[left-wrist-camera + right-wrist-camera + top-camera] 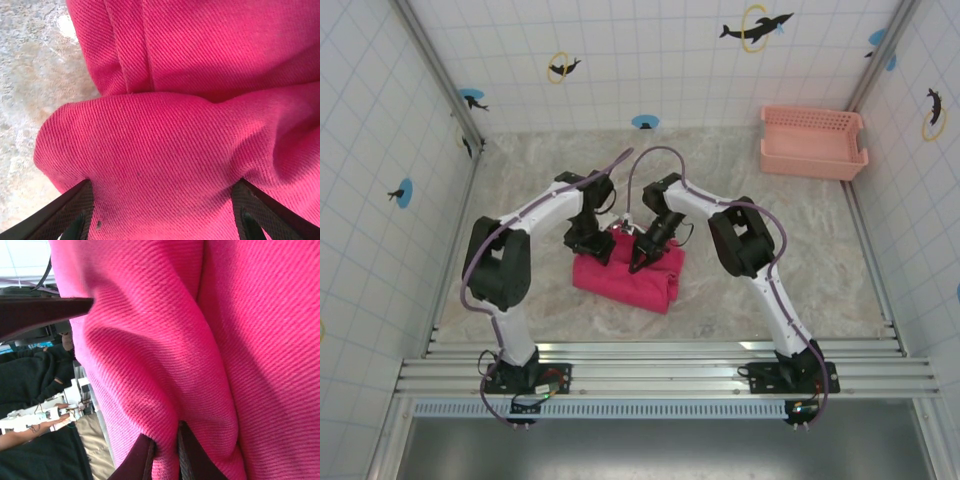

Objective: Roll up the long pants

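**Both claws on the magenta bundle, mid-table**

Nearest the arm bases lies the long pants [625, 278], bunched into a thick magenta-red bundle on the marbled table [750, 290]. On its far edge, the left gripper [592, 243] is down with its fingers [70, 212] spread wide. In the left wrist view a fat fold of twill bulges between them. Just beside it, the right gripper [640, 258] is down on the bundle too. Its fingers [142, 462] are pressed close, pinching a thin ridge of the cloth. Far off in the right back corner sits the pale pink slotted basket [813, 142], well apart from it all.
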You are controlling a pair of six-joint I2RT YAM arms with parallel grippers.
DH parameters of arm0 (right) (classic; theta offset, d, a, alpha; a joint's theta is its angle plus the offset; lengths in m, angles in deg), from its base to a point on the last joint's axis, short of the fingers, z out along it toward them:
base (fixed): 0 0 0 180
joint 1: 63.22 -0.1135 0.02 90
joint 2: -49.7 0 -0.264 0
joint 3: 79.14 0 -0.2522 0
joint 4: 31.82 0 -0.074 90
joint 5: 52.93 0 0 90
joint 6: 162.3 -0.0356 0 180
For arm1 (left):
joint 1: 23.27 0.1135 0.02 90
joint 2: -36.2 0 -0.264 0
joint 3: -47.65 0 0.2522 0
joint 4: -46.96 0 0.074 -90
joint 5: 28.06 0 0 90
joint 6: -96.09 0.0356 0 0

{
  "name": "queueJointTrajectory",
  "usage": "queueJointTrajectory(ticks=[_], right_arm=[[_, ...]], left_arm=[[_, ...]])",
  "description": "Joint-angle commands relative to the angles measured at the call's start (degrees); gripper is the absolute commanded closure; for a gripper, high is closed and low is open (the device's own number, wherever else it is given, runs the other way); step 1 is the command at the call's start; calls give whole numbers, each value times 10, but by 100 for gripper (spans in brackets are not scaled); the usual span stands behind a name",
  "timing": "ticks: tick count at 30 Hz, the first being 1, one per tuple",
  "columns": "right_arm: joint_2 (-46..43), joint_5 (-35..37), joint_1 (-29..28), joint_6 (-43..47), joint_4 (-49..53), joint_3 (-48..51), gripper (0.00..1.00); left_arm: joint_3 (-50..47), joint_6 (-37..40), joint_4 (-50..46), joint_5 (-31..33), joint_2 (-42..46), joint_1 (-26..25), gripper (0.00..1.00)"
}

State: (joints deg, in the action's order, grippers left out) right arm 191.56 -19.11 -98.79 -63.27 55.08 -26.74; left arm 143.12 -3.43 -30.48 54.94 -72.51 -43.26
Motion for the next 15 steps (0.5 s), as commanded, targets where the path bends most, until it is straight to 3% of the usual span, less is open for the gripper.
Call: queueJointTrajectory(ticks=[1,6,11,15], right_arm=[[11,76,19,-16,-39,-27,82],[-55,171,39,-27,-40,-37,60],[-157,275,46,-12,-40,-11,53],[-256,371,16,16,-72,93,47]], left_arm=[[7,-2,26,1,-50,-4,27],[24,8,23,4,-80,-3,27],[38,15,15,13,-92,-3,27],[47,19,13,15,-98,-4,27]])
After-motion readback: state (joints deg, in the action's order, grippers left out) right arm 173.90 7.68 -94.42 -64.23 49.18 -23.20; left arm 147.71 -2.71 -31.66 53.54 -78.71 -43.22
